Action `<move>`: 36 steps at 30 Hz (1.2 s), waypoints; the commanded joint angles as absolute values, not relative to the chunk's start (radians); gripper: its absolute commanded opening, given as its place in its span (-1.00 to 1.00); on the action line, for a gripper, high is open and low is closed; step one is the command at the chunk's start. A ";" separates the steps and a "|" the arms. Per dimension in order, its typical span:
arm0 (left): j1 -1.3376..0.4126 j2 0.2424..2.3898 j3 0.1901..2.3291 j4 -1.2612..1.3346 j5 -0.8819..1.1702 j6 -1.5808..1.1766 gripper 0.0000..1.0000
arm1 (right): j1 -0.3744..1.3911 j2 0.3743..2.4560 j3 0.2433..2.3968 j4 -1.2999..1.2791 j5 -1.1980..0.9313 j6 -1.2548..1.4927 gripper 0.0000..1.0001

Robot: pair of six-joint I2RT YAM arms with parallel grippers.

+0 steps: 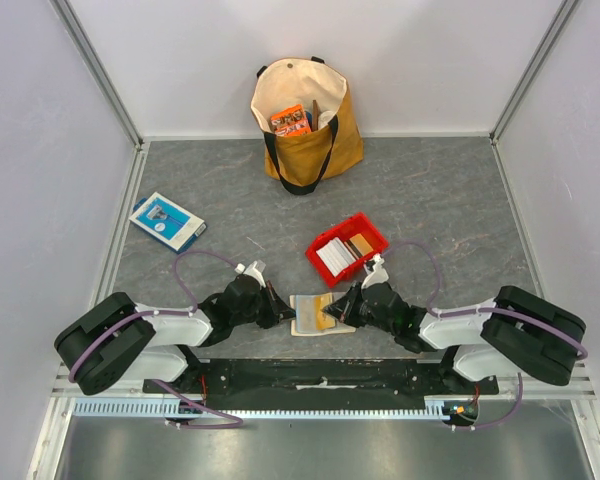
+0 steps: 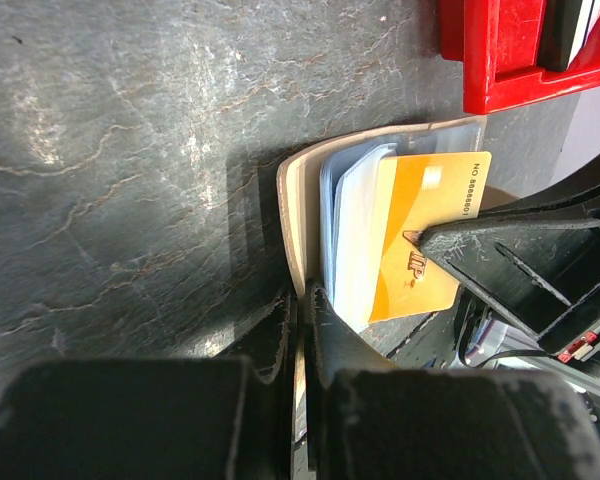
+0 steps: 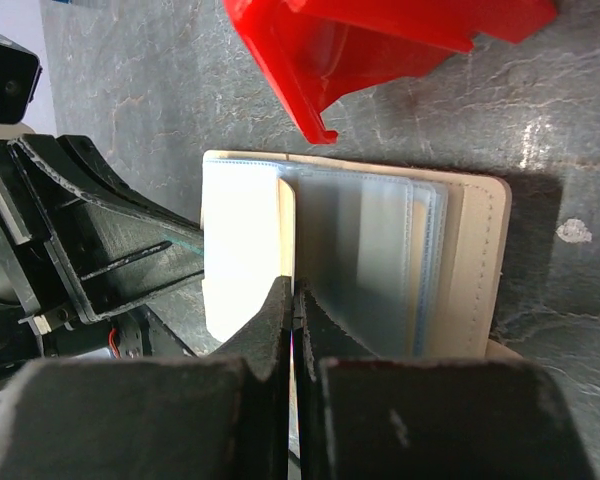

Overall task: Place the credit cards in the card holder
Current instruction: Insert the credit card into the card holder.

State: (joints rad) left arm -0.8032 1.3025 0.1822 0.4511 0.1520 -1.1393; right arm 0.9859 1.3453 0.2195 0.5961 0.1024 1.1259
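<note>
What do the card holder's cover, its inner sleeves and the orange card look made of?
The card holder: beige matte cover, leather or an imitation, going by the stitched seam along its edge. Its inner sleeves: clear, soft-looking plastic, faintly bluish and see-through. The orange card: stiff, smooth plastic, going by its flat face, rounded corners and printed number.

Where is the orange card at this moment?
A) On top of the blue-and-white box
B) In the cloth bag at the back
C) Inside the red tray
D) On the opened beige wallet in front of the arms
D: the orange card sits on the open card holder, outside the red tray.
</note>
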 commanded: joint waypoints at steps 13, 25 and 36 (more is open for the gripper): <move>-0.807 1.350 0.141 0.242 0.101 -1.080 -0.96 | 1.069 1.426 0.182 0.627 0.094 1.180 -1.00; -0.807 1.344 0.146 0.235 0.100 -1.085 -0.97 | 1.104 1.450 0.215 0.611 0.126 1.229 -0.78; -0.807 1.316 0.138 0.224 0.095 -1.080 -0.96 | 1.103 1.235 0.305 0.244 0.252 1.098 0.24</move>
State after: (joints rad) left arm -0.8028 1.2865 0.1822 0.4377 0.1520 -1.1393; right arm 1.1015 1.2263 0.2497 0.3954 0.2115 1.1572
